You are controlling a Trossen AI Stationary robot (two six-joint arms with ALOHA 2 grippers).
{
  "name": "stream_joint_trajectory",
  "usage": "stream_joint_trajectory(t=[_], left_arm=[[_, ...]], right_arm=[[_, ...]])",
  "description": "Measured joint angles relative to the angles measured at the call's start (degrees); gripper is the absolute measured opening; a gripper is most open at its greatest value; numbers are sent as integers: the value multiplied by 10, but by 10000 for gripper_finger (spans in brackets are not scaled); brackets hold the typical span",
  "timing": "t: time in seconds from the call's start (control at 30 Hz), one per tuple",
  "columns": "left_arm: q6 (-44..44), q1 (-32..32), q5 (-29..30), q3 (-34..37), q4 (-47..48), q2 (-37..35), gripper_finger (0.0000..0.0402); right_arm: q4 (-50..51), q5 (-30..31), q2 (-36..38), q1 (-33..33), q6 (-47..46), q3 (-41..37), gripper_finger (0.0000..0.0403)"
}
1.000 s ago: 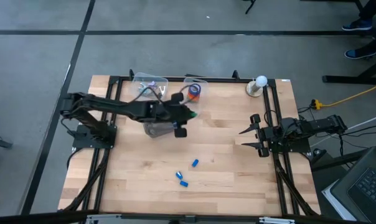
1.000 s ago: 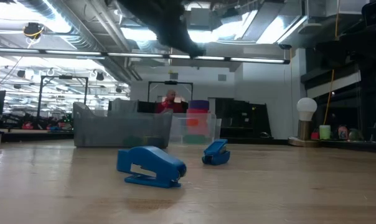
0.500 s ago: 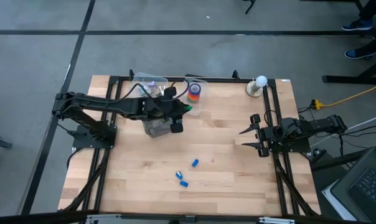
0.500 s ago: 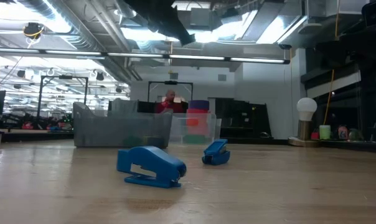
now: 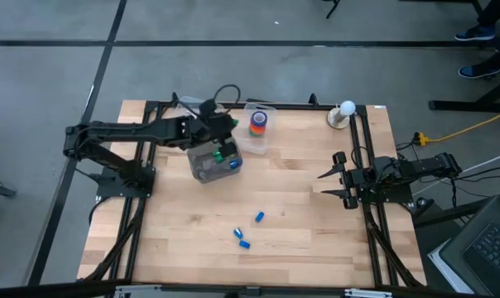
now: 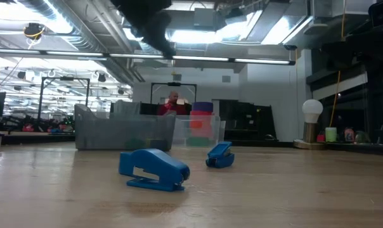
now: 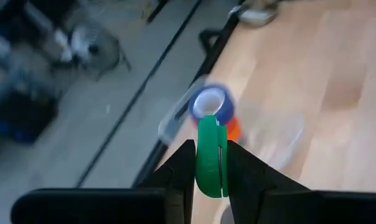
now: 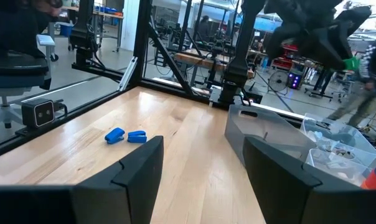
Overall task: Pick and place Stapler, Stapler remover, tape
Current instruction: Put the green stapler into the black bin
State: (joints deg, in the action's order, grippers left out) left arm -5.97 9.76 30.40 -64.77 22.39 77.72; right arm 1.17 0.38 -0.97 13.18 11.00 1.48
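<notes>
**Green stapler swung beyond the grey bin**

Clamped edge-on in the left gripper (image 7: 211,163): one green stapler, pinched between both dark fingers, standing upright in the left wrist view. Carried high, well off the wood; in the low view only dark arm up near the ceiling lights.

Moved left and a little far within the last second. Was hanging just right of the grey bin (image 5: 207,165), at the near edge of the clear container (image 5: 259,139). Now sits just beyond the bin's far right corner, by the clear container's left edge; the green in the bin in the high view is another thing already lying there (a blue spot next to it, too small to identify).

Looks like a carry nearly finished, so probably a lowering and a release into the grey bin next. Worth watching: a stapler held on edge could bounce away if let go from this height.

Beyond the stapler, still in the clear container: a stack of tape (image 5: 258,122), blue on top, orange and red beneath. More trips left, judging by that.

Near the middle of the table, untouched: a blue stapler (image 6: 153,170) and a smaller blue piece (image 6: 220,155), possibly the staple remover. Neither in any bin yet.

Parked at the right edge of the table: the right gripper (image 8: 203,155), fingers spread apart and holding nothing.
</notes>
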Motion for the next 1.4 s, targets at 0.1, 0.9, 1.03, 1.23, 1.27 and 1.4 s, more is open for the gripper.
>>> stream_joint_trajectory(t=[0.1,0.9,1.03,1.23,1.27,1.4], left_arm=[[61,9,6,0,54,-12,61],[389,7,-252,85,176,-13,61],[411,-8,-256,107,136,-13,61],[422,-15,-249,139,48,-13,62],[425,-15,-242,142,43,-12,64],[429,-14,-205,143,47,-5,79]], right_arm=[[0,0,0,0,0,0,225],[0,0,0,0,0,0,225],[0,0,0,0,0,0,225],[0,0,0,0,0,0,225],[0,0,0,0,0,0,225],[0,0,0,0,0,0,225]])
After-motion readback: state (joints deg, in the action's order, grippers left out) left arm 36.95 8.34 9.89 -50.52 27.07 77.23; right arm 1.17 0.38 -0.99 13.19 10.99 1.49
